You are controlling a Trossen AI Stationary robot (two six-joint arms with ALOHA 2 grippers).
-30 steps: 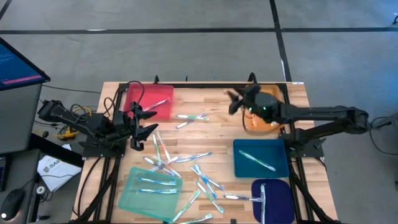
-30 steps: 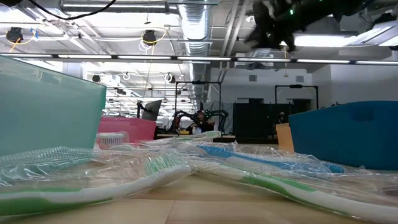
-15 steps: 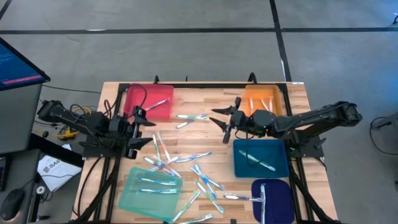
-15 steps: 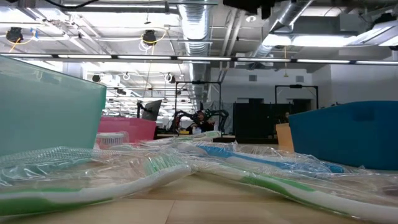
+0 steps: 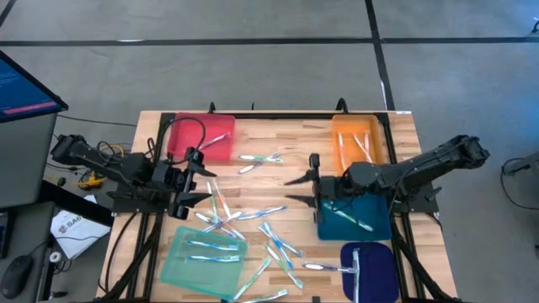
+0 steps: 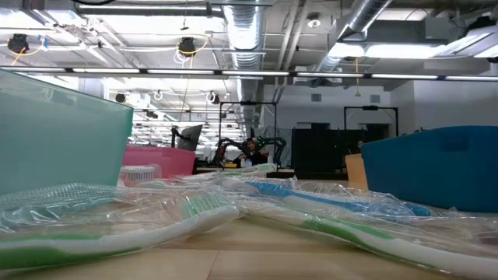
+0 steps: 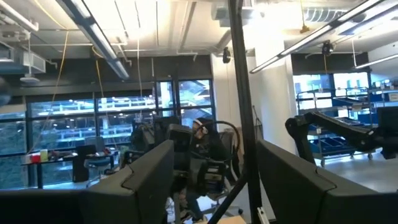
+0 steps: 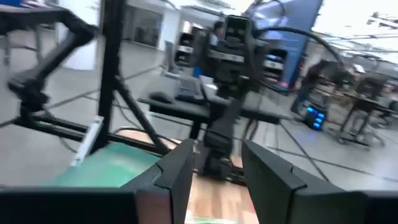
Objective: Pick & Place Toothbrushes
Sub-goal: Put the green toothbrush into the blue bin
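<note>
High view: the right end effector [image 5: 301, 190] is hovering over the bench [image 5: 286, 135], fingers spread and pinching nothing, pointing toward the loose toothbrushes [image 5: 244, 220] scattered just ahead of it. The blue tray [image 5: 381, 225] is lying directly behind it, the orange tray [image 5: 358, 126] off to one side. The left end effector [image 5: 199, 175] is waiting with fingers spread beside the red tray [image 5: 198, 126], the same scattered toothbrushes lying close before it; the teal tray [image 5: 181, 265] is holding two more.

Low view: wrapped toothbrushes [image 6: 194, 214] are lying across the foreground; neither end effector is showing.

Left wrist view: spread fingers [image 7: 146, 180] are framing the room.

Right wrist view: parted fingers [image 8: 174, 174] are facing the other arm.
</note>
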